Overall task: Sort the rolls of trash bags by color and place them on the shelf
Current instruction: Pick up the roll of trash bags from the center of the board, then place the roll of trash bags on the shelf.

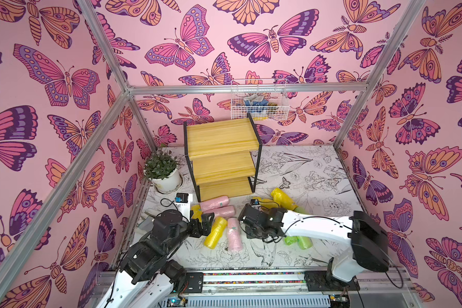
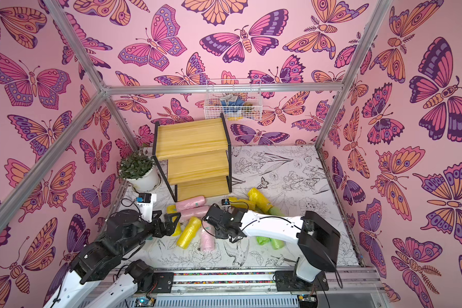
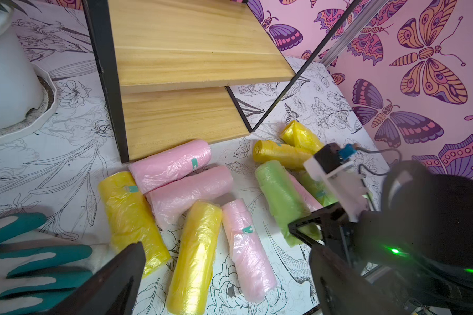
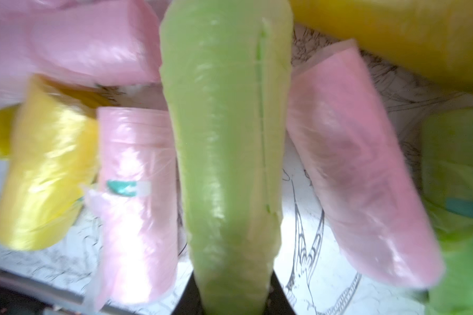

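On the flower-sketched worktop point(image 1: 318, 165), within pink butterfly walls point(image 1: 64, 80), rolls point(image 1: 214, 202) lie before the shelf point(image 1: 222, 138); the right hand point(image 4: 232, 283) pinches a green roll point(image 4: 224, 136), while the left hand point(image 1: 202, 224) gapes wide, holding nothing.

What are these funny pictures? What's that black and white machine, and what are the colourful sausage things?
It's a robot with two arms, each ending in a claw. Two pictures look down from above on the whole butterfly-walled box. The other two come from little cameras on the arms' wrists. The sausages are rolled-up trash bags: pink rolls, yellow rolls and green rolls. They lie on the flowery table in front of a bare wooden shelf. A potted plant stands beside it. The left claw is wide open near the rolls and holds nothing. The right claw is closed on one green roll, seen close up in its wrist picture.
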Robot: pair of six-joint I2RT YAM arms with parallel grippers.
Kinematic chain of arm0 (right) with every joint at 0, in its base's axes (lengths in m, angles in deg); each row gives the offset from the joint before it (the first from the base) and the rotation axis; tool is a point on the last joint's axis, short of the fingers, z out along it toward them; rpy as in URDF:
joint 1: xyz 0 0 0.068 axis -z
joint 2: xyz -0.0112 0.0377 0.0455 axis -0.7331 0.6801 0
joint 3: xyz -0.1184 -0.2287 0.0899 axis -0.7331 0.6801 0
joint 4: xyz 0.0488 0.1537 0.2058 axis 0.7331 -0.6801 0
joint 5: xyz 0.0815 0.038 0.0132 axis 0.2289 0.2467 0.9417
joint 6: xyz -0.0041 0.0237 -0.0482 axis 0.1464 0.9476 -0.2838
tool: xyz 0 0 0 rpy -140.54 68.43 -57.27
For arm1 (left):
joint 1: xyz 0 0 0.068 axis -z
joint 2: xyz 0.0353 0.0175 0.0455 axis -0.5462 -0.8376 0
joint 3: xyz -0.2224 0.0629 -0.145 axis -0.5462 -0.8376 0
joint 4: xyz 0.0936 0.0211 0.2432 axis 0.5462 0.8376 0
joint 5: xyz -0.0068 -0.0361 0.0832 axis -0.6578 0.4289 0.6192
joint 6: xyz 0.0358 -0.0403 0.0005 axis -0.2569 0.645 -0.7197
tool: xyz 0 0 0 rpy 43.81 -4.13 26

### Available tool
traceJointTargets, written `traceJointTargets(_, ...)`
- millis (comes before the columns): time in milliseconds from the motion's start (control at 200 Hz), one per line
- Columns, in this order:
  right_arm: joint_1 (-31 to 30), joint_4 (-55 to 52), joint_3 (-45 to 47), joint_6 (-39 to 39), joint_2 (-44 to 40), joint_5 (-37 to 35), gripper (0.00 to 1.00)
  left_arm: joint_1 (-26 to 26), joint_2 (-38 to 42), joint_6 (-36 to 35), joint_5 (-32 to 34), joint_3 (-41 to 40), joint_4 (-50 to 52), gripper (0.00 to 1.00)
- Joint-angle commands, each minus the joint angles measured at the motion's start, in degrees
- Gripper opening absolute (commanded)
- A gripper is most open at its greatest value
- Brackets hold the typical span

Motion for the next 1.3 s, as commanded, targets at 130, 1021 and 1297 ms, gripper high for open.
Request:
traceJointTargets(130, -2.21, 1.08, -3.30, -1.57, -10.89, -0.08, 0.00, 0.29, 7.06, 0.99, 1.70, -0.46, 0.84, 1.00)
traceJointTargets(1021, 5.23, 20.14, -30.04, -9.29, 4.89, 27.56, 0.00, 0.38, 25.56, 0.34, 6.07, -2.37, 1.72, 1.00)
traceJointTargets(1297, 5.64, 13.67, -43.64, -12.88, 5.14, 29.05, 0.00, 0.38, 24.75, 0.37, 5.56, -2.69, 1.18, 1.00)
